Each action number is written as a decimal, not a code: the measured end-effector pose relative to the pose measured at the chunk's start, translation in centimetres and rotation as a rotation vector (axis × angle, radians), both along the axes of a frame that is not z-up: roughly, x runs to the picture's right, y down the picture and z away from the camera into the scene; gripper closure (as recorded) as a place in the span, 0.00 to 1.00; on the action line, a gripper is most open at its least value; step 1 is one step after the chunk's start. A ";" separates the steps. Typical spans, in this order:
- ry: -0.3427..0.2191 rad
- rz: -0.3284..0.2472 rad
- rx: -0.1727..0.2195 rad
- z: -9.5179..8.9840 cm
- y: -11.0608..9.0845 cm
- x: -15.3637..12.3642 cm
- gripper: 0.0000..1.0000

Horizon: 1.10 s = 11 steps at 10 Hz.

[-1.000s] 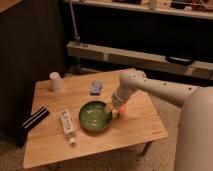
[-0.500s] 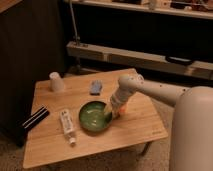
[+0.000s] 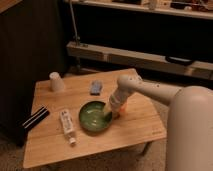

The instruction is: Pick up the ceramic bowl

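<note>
- Table: low wooden top, carries all items.
- Arm: white, reaches in from right, angled down twd table centre.
- Ceramic bowl: green, glossy, upright nr centre-front of table.
- Claw: at bowl's right rim; part open.
- White cup: upturned, back-left corner.

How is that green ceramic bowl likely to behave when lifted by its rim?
The ceramic bowl looks glossy, so probably slippery. It is rigid and likely heavy for its size. Gripped at its right rim, where the gripper sits, the wide, shallow bowl may tilt.
</note>
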<state>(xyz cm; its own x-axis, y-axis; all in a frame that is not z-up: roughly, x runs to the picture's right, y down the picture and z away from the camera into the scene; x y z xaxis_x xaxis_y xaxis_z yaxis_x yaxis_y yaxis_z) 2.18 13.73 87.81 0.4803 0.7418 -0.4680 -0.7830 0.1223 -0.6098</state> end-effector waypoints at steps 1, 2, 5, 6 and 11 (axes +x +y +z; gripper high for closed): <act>-0.001 0.003 -0.006 0.2 0.1 0.0 0.45; -0.001 0.006 -0.007 0.3 0.2 0.0 0.45; -0.013 0.017 -0.023 0.7 0.5 -0.2 0.67; -0.032 0.033 -0.029 0.7 0.4 -0.5 0.79; -0.187 0.157 -0.100 -3.5 -3.1 -2.0 0.90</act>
